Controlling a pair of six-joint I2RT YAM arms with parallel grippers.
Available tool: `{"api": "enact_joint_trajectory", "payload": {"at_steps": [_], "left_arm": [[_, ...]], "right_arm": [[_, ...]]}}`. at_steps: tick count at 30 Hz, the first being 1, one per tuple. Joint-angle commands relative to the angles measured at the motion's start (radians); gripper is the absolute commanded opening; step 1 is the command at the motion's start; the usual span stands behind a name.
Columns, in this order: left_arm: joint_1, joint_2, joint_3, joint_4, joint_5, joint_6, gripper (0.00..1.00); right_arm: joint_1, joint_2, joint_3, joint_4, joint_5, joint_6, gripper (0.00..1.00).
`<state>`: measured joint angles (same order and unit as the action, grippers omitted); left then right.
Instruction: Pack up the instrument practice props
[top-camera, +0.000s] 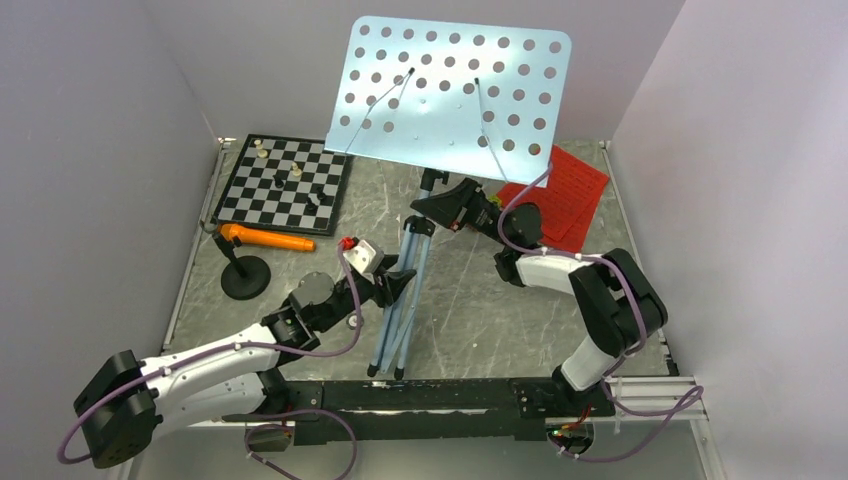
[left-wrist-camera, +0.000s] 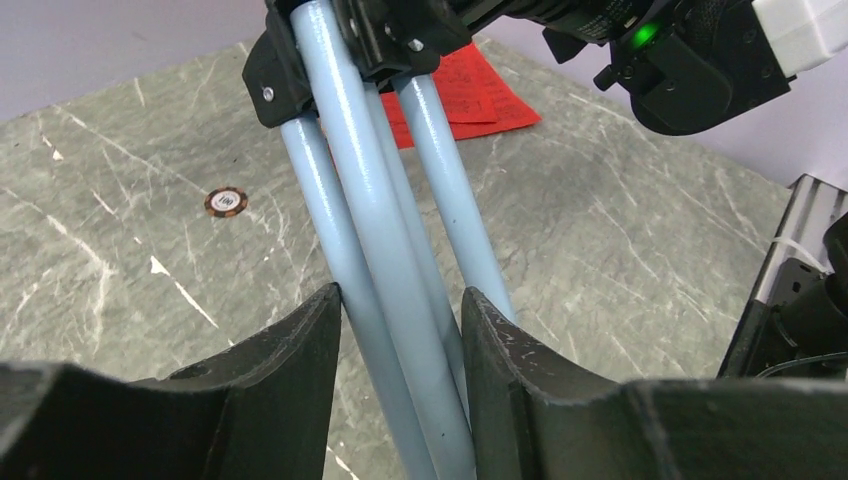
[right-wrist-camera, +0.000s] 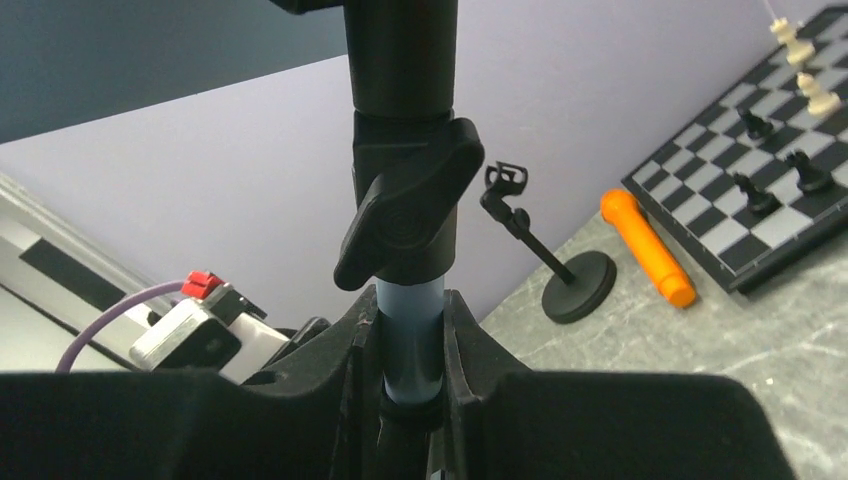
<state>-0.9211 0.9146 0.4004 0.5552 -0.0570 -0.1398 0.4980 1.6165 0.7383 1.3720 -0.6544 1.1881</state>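
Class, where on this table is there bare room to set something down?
Free: marble between the music stand legs and the right arm; the near-left strip beside the microphone stand. Crowded: back, with chessboard, orange microphone, red pages.

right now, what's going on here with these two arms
Both arms hold the light-blue music stand. The left gripper has its fingers around the folded tripod legs; the right gripper clamps the pole just under the black knob. The orange microphone lies on the table beside its black stand, and the red pages sit back right, unpacked.
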Motion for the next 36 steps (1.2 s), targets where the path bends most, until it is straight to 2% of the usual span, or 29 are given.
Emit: {"api": "enact_joint_trajectory", "payload": {"at_steps": [1, 7, 16, 25, 31, 36], "left_arm": [[-0.027, 0.006, 0.002, 0.191, -0.021, -0.007, 0.0], [-0.028, 0.09, -0.013, 0.267, -0.124, -0.01, 0.0], [-0.027, 0.228, -0.027, 0.373, -0.185, 0.001, 0.0], [-0.028, 0.286, -0.025, 0.348, -0.216, -0.036, 0.0], [-0.027, 0.288, -0.029, 0.257, -0.211, -0.12, 0.0], [-0.027, 0.279, -0.038, 0.191, -0.167, -0.167, 0.43]], "right_arm": [[-0.015, 0.013, 0.09, 0.174, 0.036, 0.094, 0.0], [-0.057, 0.16, 0.131, 0.254, 0.006, 0.207, 0.0], [-0.088, 0.234, 0.116, 0.236, -0.021, 0.167, 0.0], [-0.11, 0.3, 0.095, 0.252, -0.025, 0.176, 0.0], [-0.115, 0.337, 0.092, 0.247, -0.03, 0.171, 0.0], [-0.117, 0.365, 0.076, 0.253, -0.029, 0.168, 0.0]]}}
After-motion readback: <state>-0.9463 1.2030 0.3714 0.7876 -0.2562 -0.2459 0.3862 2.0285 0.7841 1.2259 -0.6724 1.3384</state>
